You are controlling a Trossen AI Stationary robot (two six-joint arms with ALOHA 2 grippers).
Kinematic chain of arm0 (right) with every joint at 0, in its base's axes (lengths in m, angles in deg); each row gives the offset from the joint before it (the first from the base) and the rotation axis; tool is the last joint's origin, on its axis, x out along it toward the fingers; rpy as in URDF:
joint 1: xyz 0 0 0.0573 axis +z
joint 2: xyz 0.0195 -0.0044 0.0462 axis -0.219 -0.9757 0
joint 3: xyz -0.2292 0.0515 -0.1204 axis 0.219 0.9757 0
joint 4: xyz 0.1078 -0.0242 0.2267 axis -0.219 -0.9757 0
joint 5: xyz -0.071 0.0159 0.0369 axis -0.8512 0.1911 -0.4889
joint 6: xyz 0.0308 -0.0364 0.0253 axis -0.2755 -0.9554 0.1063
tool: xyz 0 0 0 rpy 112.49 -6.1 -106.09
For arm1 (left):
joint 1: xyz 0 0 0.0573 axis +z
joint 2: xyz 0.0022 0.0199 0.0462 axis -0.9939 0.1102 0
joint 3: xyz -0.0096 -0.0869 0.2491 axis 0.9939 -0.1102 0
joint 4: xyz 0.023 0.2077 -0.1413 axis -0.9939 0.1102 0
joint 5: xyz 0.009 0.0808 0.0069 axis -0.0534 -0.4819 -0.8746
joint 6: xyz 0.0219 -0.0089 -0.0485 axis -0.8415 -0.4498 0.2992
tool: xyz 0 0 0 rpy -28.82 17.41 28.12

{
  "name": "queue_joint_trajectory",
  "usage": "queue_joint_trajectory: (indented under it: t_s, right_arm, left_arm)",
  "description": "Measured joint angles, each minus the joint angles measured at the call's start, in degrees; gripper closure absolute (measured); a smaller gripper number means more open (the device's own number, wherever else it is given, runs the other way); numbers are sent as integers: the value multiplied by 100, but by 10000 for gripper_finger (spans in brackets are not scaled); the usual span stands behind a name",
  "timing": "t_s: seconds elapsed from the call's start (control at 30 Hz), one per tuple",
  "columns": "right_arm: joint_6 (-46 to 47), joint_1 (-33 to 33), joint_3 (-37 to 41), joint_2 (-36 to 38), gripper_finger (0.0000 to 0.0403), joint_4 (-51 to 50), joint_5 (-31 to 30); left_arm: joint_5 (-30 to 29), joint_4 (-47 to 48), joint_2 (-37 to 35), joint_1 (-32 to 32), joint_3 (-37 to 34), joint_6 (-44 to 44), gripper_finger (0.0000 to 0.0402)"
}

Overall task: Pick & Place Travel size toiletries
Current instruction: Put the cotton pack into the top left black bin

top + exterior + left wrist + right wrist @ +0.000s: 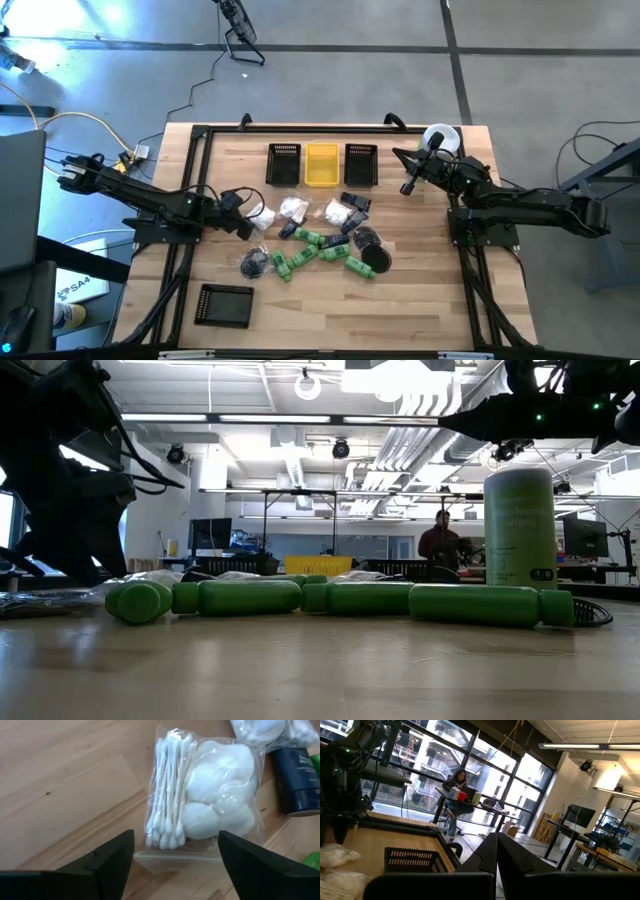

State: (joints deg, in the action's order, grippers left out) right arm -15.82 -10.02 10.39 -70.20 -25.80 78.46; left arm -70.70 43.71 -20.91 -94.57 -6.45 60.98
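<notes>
The left gripper hung open over a white packet, while the right gripper waited shut above the surface.

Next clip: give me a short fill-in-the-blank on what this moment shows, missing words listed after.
1. The left gripper hovers with its jaws ____ around a clear packet of cotton swabs and cotton balls.
2. Of the three bins at the table's far edge, the middle bin is ____ in colour.
3. The right gripper, beside the pale-green cylinder, has its jaws ____.
4. The little bottles lying in a row in the low view are ____.

Missing words: open; yellow; shut; green
</notes>
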Motion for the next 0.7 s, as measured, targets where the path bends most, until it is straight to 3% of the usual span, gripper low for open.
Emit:
queue_joint_trajectory:
  t_s: [0.4,0.7]
  right_arm:
    - [0,1,2,0,401,-145,1]
    - [0,1,2,-1,401,-149,2]
  left_arm:
    - [245,55,2,0,-101,48,250]
    - [90,7,-7,-4,-240,161,270]
